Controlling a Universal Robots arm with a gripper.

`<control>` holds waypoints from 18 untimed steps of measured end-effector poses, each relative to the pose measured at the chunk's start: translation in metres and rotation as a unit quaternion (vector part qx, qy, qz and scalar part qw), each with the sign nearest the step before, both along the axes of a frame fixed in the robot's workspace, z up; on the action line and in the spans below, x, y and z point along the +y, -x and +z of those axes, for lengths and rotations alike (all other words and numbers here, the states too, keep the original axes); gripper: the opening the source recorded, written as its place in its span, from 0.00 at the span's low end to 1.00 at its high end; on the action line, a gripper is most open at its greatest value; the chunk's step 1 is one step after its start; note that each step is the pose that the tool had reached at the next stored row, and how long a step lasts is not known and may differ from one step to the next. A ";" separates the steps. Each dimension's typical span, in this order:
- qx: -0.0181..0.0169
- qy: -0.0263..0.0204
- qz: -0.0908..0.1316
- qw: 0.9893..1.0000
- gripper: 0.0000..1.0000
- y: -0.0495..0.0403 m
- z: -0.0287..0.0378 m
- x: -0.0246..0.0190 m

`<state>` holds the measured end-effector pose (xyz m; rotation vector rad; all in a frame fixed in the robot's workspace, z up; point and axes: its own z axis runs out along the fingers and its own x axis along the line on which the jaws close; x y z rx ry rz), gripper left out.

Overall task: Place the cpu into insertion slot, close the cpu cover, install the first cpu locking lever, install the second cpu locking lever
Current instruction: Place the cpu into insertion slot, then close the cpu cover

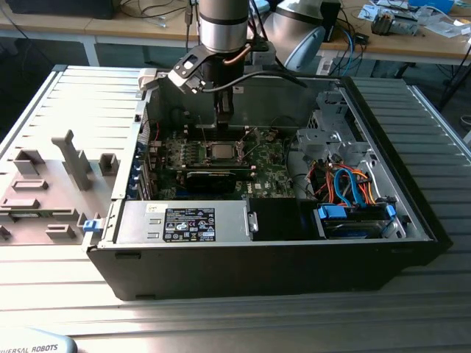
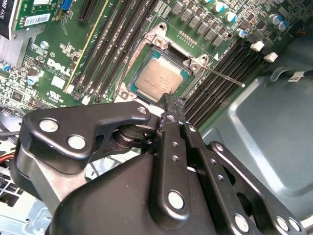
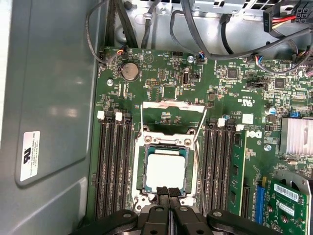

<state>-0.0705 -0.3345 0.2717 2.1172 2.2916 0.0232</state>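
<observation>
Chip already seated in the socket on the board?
Yes, in the first wrist view the chip lies flat inside the socket, metal top facing up.

The cpu (image 3: 165, 170) is silver-grey, the motherboard (image 3: 161, 88) green, the gripper (image 3: 168, 191) black.

**Head count around the open case**

I'm counting one computer case (image 1: 257, 265) on one tabletop (image 1: 221, 323), one robot arm (image 1: 224, 29) and one end effector (image 3: 167, 190) with two fingers (image 3: 162, 192). On the one green motherboard (image 3: 161, 81) I'm seeing one cpu (image 3: 165, 170), one insertion slot (image 3: 142, 169) and one cpu cover (image 3: 168, 104). I'm also making out two thin locking levers (image 3: 200, 125), two banks of memory slots (image 3: 115, 166), one round coin battery (image 3: 129, 71) and one finned heatsink (image 3: 298, 136).
</observation>
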 end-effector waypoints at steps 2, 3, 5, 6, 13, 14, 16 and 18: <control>0.000 0.000 0.000 1.000 0.11 0.0000 0.0024 0.0000; 0.000 0.000 0.000 1.000 0.11 0.0000 0.0030 0.0000; 0.000 0.000 0.000 1.000 0.11 0.0000 0.0046 0.0000; 0.000 0.000 0.000 1.000 0.11 0.0000 0.0053 0.0000; 0.000 0.000 0.000 1.000 0.11 0.0000 0.0092 0.0000; 0.000 0.000 0.000 1.000 0.11 0.0000 0.0092 0.0000; 0.000 0.000 0.000 1.000 0.11 0.0000 0.0092 0.0000; 0.000 0.000 0.000 1.000 0.11 -0.0003 0.0092 0.0000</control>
